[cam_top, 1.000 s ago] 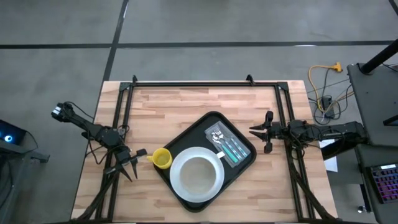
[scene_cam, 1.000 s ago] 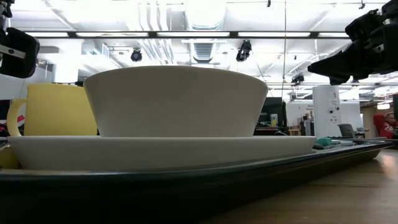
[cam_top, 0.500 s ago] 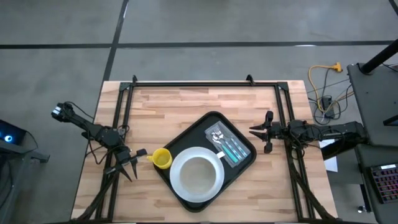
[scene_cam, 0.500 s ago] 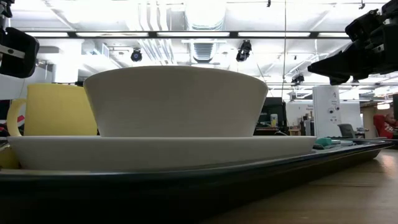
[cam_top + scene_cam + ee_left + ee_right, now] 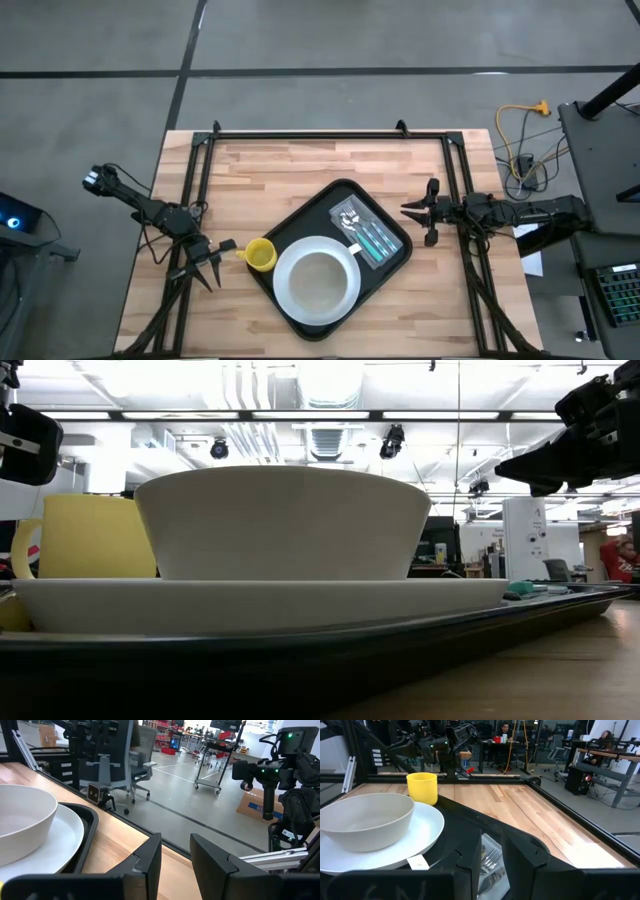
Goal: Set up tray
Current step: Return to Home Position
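The black tray [image 5: 392, 262] lies askew at mid-table. On it a white plate [image 5: 288, 300] carries a white bowl [image 5: 317, 280], and a packet of teal-handled cutlery [image 5: 365, 232] lies at its right end. A yellow cup [image 5: 260, 255] stands at the tray's left corner; on the rim or beside it, I cannot tell. My left gripper [image 5: 215, 262] hovers open just left of the cup. My right gripper [image 5: 405, 210] hovers open off the tray's right edge, with the cutlery [image 5: 490, 857] showing between its fingers. Neither touches anything.
Black frame rails [image 5: 330, 133] run along the table's far, left and right sides. Bare wood [image 5: 300, 165] lies between the tray and the far rail. In the low view the bowl [image 5: 285, 520] and cup [image 5: 85, 535] fill the foreground. A person [image 5: 506, 729] sits far behind the table.
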